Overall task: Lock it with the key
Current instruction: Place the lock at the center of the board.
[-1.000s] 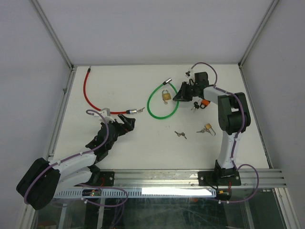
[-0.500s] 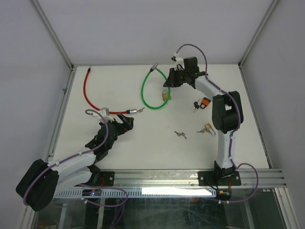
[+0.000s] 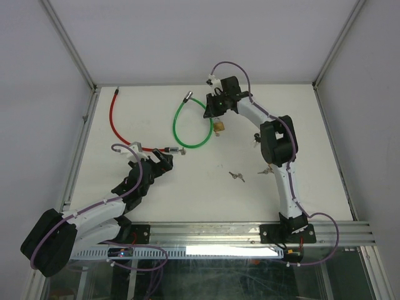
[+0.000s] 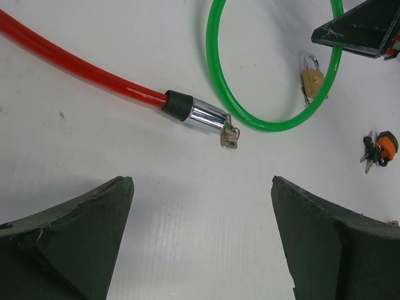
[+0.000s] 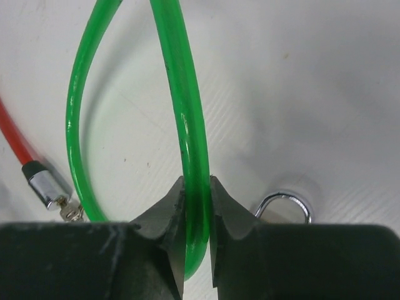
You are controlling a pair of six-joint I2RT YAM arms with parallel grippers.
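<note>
Sitting at the chrome end [image 4: 206, 115] of the red cable lock [image 4: 94, 74], left of centre on the tabletop [image 3: 187, 187], your key [image 4: 229, 136] lies just beyond the left tool [image 4: 201, 187], released wide, while your right tool [image 5: 197, 187], far centre, is clenched on the green cable [image 5: 181, 94] beside a brass padlock [image 3: 218, 128].

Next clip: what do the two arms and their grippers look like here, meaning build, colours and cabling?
The left arm and right arm match: white links between bulky black joint housings, with a thin purple cable looping loosely along each. The left gripper and right gripper are black. Their fingers are dark, matte, wedge-shaped pads with slightly scuffed edges.
</note>
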